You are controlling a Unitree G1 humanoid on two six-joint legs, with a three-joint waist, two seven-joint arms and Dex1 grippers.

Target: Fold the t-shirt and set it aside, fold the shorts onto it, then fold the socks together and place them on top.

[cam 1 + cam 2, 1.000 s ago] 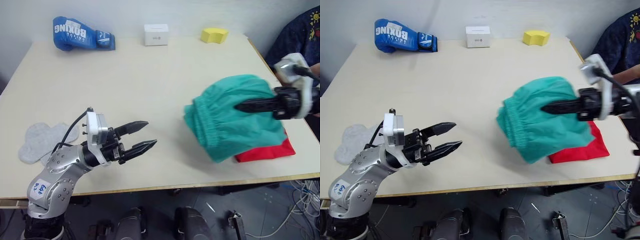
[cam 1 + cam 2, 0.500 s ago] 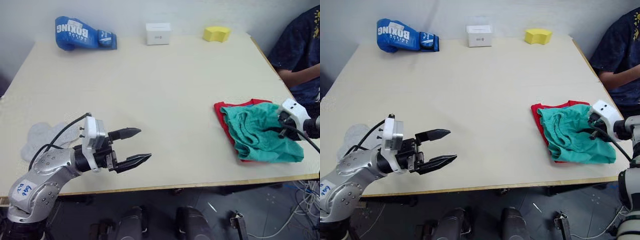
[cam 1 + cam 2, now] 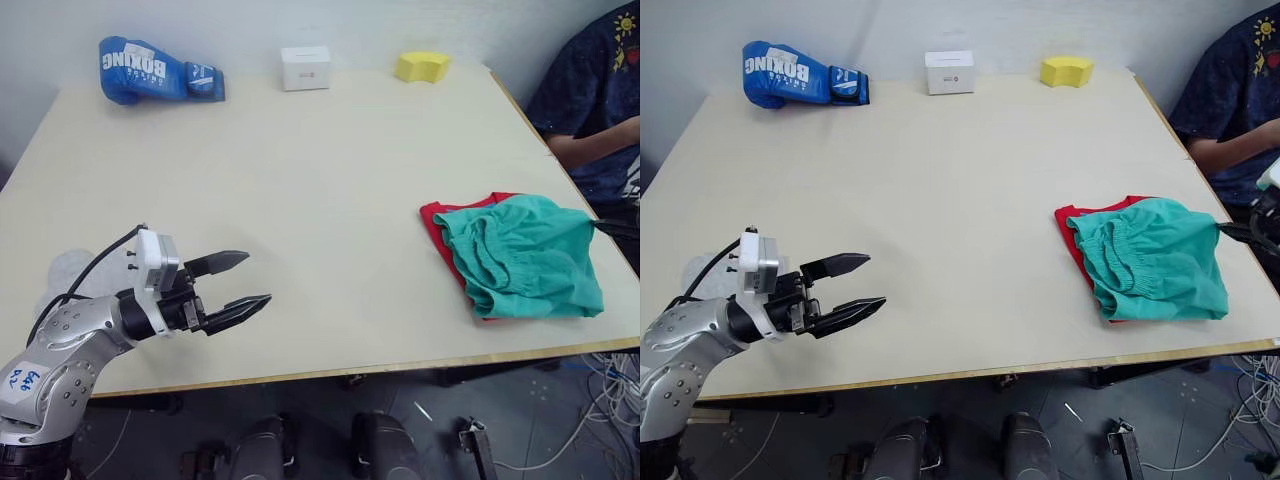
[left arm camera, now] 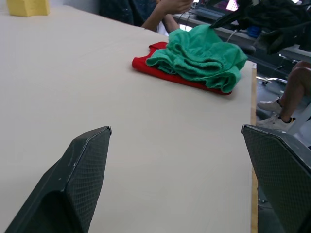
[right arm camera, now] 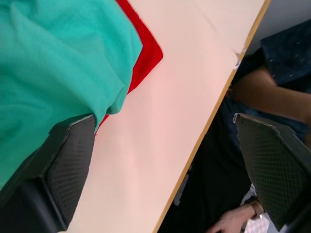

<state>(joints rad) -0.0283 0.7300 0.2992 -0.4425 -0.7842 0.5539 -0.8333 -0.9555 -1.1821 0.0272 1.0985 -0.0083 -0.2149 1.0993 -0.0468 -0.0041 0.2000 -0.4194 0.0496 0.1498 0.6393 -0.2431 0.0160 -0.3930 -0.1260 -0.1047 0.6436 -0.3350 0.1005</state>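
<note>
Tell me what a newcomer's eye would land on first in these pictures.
The teal green shorts lie heaped on the folded red t-shirt near the table's right edge, the brightest spot in the scene. At the near left, the left gripper hovers open over bare tabletop, with the light grey socks behind its arm. A blue boxing glove sits at the far left corner.

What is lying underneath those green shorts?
Under the teal shorts lies the folded red t-shirt, on the table. Only its edges peek out along the shorts' sides; the rest of the shirt is covered, so its fold can't be judged.
</note>
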